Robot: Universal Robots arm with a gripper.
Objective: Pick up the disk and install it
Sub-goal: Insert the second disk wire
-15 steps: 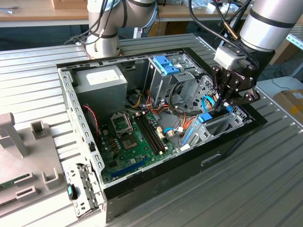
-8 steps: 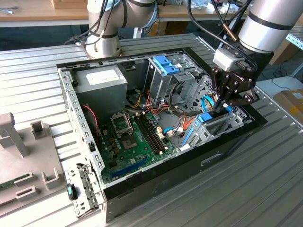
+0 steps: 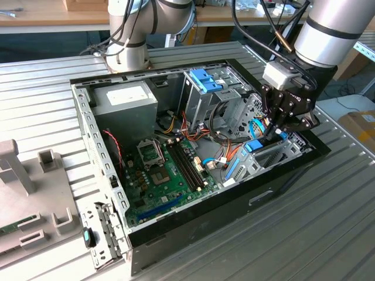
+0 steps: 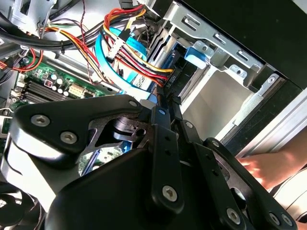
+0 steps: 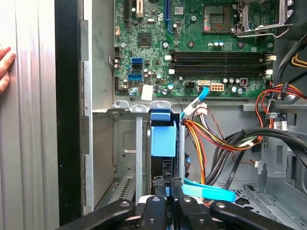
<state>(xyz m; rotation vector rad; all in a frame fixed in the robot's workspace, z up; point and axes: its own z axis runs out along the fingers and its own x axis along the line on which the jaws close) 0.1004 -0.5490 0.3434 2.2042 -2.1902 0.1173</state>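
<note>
The disk (image 5: 163, 139), a dark body in a light-blue carrier, stands on edge in a metal bay slot at the computer case's corner on the exterior view's right; its blue end (image 3: 254, 146) shows just below the fingers there. My gripper (image 3: 275, 133) hangs straight over that slot. In both wrist views the gripper (image 5: 168, 184) (image 4: 163, 103) has its two fingers drawn together, tips at the disk's near end. I cannot tell whether they pinch a thin part of it or only touch it.
Bundled cables (image 5: 216, 139) and a flat blue cable (image 5: 208, 191) crowd the slot's side. The motherboard (image 3: 164, 175), power supply (image 3: 126, 99) and tall drive cage (image 3: 208, 88) fill the case. A person's hand (image 5: 5, 67) rests on the table beside the case. A grey fixture (image 3: 17, 170) stands on the exterior view's left.
</note>
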